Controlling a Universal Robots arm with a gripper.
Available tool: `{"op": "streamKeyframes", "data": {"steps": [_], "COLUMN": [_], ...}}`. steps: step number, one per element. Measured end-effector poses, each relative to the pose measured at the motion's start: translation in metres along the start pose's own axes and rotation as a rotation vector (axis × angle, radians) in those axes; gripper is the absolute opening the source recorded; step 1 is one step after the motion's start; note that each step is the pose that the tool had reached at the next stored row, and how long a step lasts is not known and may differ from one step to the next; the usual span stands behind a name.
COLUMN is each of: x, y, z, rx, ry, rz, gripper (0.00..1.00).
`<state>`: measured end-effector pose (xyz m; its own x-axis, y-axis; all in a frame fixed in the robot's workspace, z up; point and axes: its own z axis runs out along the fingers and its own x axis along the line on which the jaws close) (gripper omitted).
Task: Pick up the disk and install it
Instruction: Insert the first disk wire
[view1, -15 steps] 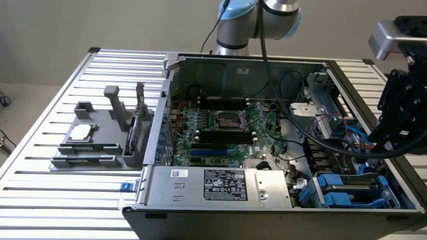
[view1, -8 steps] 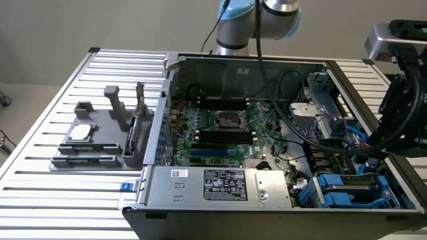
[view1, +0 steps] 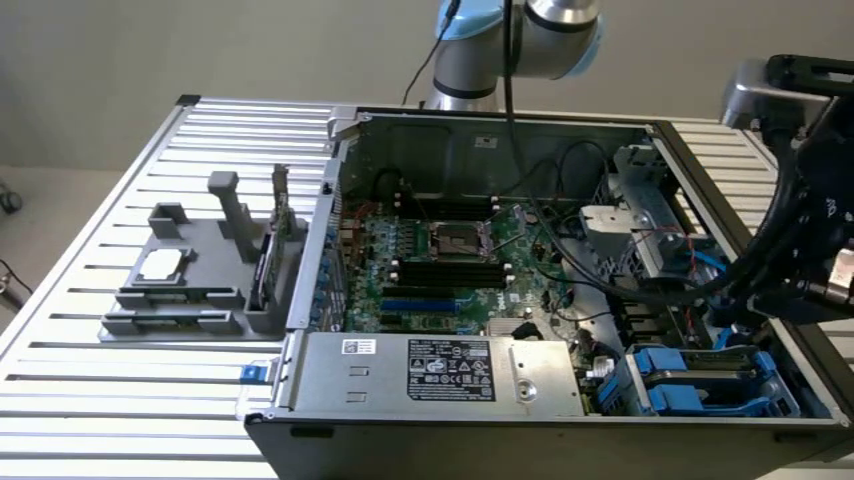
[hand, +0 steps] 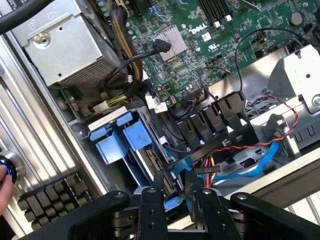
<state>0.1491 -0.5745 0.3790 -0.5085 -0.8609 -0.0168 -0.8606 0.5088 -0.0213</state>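
The disk (hand: 148, 161) stands on edge in the drive bay at the corner of the open computer case (view1: 641, 130). Its blue carrier tabs (hand: 121, 140) stick out at the top, and a strip of silver-grey metal shows below them. My gripper (hand: 178, 210) straddles the disk's near end, one black finger on each side, shut on it. In the exterior view the gripper (view1: 754, 315) hangs just above the blue carrier (view1: 701, 372) in the bay, at the exterior view's lower right. The arm's dark wrist covers most of it there.
The large silver power supply box (view1: 441, 370) lies beside the bay. Red, black and blue cables (hand: 235, 150) crowd the bay's far side, next to the green motherboard (view1: 441, 250). A grey fixture (view1: 180, 275) holding a small chip sits on the slatted table at the exterior view's left.
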Motion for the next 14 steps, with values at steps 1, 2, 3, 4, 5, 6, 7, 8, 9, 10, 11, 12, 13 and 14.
{"op": "streamKeyframes", "data": {"steps": [1,2,3,4,5,6,7,8,9,10,11,12,13,14], "x": [0.0,0.0,0.0,0.0,0.0,0.0001,0.0001,0.0001,0.0001,0.0001,0.0001,0.0001,0.0001,0.0001], "y": [0.0,0.0,0.0001,0.0001,0.0,0.0,0.0,0.0,0.0,0.0,0.0,0.0001,0.0001,0.0001], "z": [0.001,0.0019,0.0023,0.0025,0.0025,0.0026,0.0027,0.0028,0.0028,0.0028,0.0028,0.0027,0.0028,0.0028], "rx": [0.0003,0.0007,0.001,0.0013,0.0017,0.002,0.0021,0.0023,0.0026,0.0029,0.0032,0.0035,0.0038,0.004], "ry": [0.0004,0.0009,0.0013,0.0017,0.0022,0.0025,0.0027,0.0029,0.0032,0.0036,0.004,0.0045,0.0048,0.0051], "rz": [0.018,0.036,0.054,0.071,0.089,0.106,0.122,0.139,0.155,0.173,0.19,0.207,0.224,0.242], "gripper": [0.31,0.31,0.31,0.31,0.31,0.31,0.31,0.31,0.31,0.31,0.31,0.31,0.31,0.31]}}
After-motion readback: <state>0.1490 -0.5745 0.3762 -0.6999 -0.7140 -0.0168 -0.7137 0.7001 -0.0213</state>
